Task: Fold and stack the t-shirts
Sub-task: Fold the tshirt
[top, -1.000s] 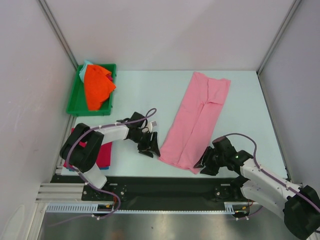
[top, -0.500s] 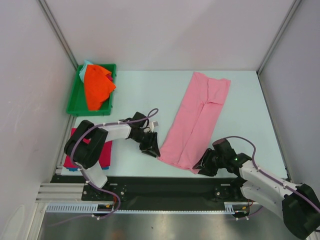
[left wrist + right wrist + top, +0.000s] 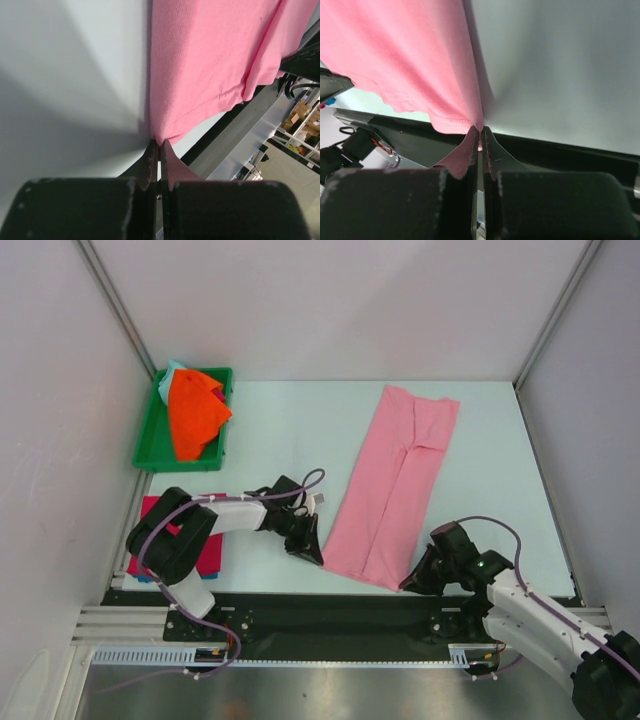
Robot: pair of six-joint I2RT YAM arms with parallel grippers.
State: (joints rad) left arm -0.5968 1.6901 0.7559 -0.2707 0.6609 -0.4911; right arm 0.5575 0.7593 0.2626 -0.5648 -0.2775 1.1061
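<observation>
Pinching both near corners of the pink t-shirt on the worktop.
From above, I am seeing it lying flat right of centre, left jaws at its near-left corner, right jaws at its near-right. On the left wrist camera the jaws are pressing together on the hem corner; on the right wrist camera they are clamping the other corner.

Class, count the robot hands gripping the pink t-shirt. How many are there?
2. The left hand pinches the near left corner of the pink t-shirt. The right hand pinches its near right corner. No other hand is in view.
</observation>
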